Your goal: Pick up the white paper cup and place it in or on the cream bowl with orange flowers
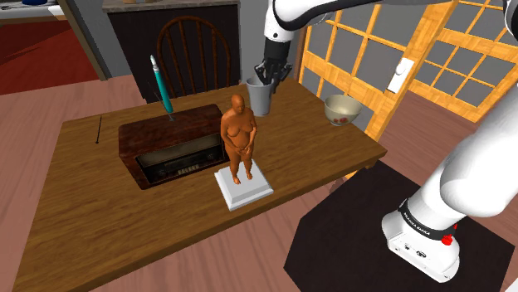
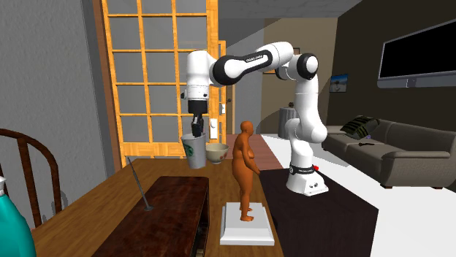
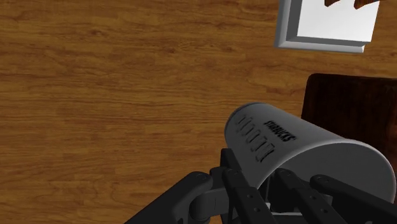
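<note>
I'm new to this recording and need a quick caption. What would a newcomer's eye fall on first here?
The orange human figurine on its white base stands at the edge of the wooden table, beside a dark wooden radio. Behind it, the black gripper clasps the rim of a grey-white paper cup, with the flowered cream bowl towards the shoulder view's right.
</note>
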`<state>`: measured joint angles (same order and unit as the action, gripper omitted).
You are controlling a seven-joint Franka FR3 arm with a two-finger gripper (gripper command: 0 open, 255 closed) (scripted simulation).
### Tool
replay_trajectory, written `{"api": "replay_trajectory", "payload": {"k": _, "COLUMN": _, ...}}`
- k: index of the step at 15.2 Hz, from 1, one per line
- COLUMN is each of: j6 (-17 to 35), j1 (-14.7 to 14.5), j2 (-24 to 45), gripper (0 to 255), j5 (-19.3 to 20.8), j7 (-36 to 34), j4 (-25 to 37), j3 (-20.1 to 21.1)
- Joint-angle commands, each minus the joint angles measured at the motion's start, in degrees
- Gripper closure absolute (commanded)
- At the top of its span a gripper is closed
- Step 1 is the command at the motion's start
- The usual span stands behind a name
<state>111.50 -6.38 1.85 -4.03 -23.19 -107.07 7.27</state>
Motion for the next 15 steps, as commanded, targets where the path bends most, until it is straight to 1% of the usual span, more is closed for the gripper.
{"api": "replay_trajectory", "payload": {"k": 1, "j6": -1.69, "j1": 0.02, "j2": 0.11, "gripper": 255, "j5": 0.06, "j7": -0.09, "j4": 1.8, "j3": -0.02}}
{"api": "replay_trajectory", "payload": {"k": 5, "j6": -4.25, "j1": 0.04, "j2": -0.12, "gripper": 255, "j5": 0.08, "j7": -0.24, "j4": 4.15, "j3": -0.04}}
{"api": "replay_trajectory", "payload": {"k": 10, "j6": -4.46, "j1": 3.07, "j2": -5.89, "gripper": 255, "j5": -0.71, "j7": 6.13, "j4": -1.86, "j3": -3.15}}
{"api": "replay_trajectory", "payload": {"k": 15, "j6": -5.27, "j1": 5.95, "j2": -10.43, "gripper": 255, "j5": -0.7, "j7": 12.56, "j4": -6.09, "j3": -6.75}}
